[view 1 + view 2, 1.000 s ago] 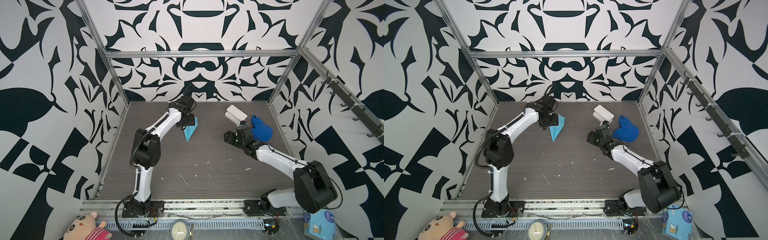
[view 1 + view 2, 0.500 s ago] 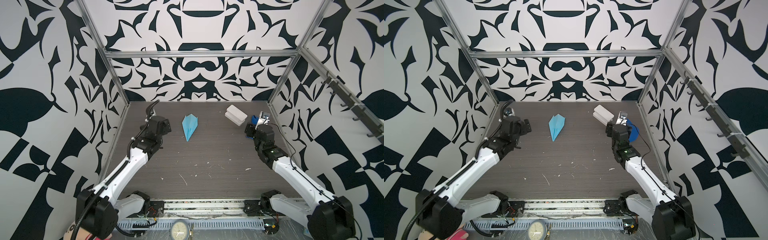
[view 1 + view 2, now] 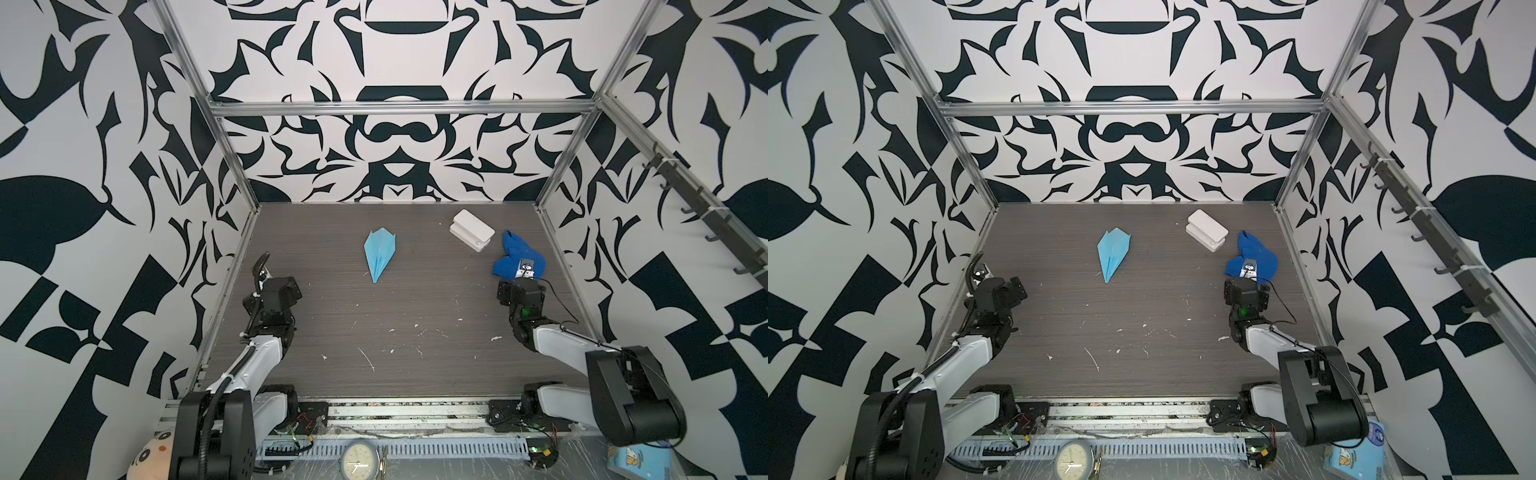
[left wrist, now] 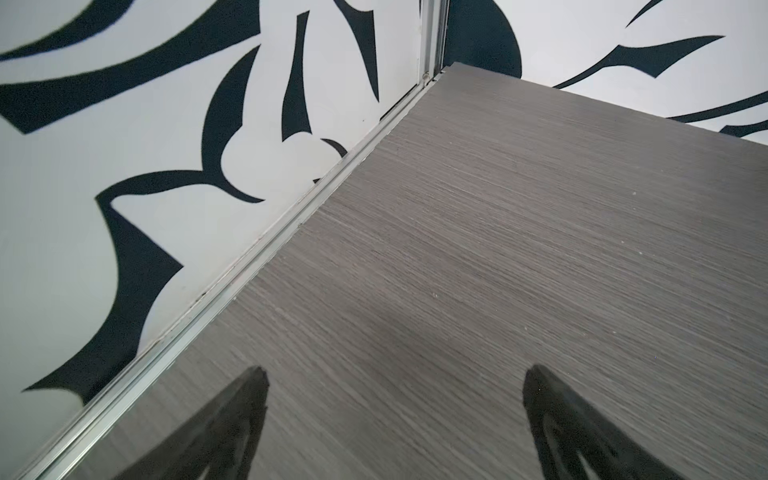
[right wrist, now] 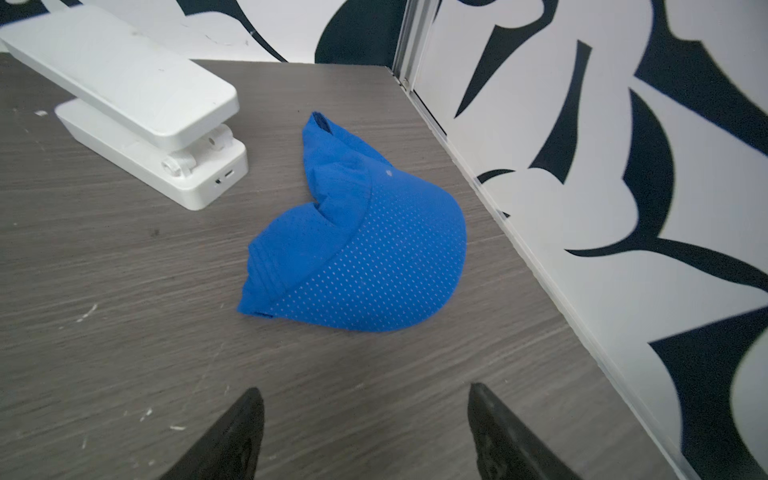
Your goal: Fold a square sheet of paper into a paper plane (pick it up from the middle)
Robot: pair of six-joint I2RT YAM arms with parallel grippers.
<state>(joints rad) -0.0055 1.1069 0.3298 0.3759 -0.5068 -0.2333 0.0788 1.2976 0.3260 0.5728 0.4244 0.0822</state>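
Note:
The paper plane (image 3: 379, 255) (image 3: 1113, 253), a slim light-blue dart with a centre ridge, lies flat on the dark wood-grain table (image 3: 415, 299), nose toward the front. No flat square sheet of paper is in view; the light-blue paper shows only as this plane. My left gripper (image 3: 277, 286) (image 4: 392, 374) hangs open and empty near the left wall, well to the front-left of the plane. My right gripper (image 3: 517, 291) (image 5: 365, 390) stands open and empty near the right wall, just in front of a blue cap. Neither wrist view shows the plane.
A royal-blue mesh cap (image 3: 517, 255) (image 5: 361, 249) lies at the right, next to a white hinged device (image 3: 471, 230) (image 5: 124, 95). Small white scraps (image 3: 365, 357) dot the front of the table. Patterned walls with metal rails (image 4: 291, 224) close in three sides.
The left arm has pulled back from the far middle to the near left side, and the right arm has moved further right. The left gripper has let go of the plane, which now lies alone on the table.

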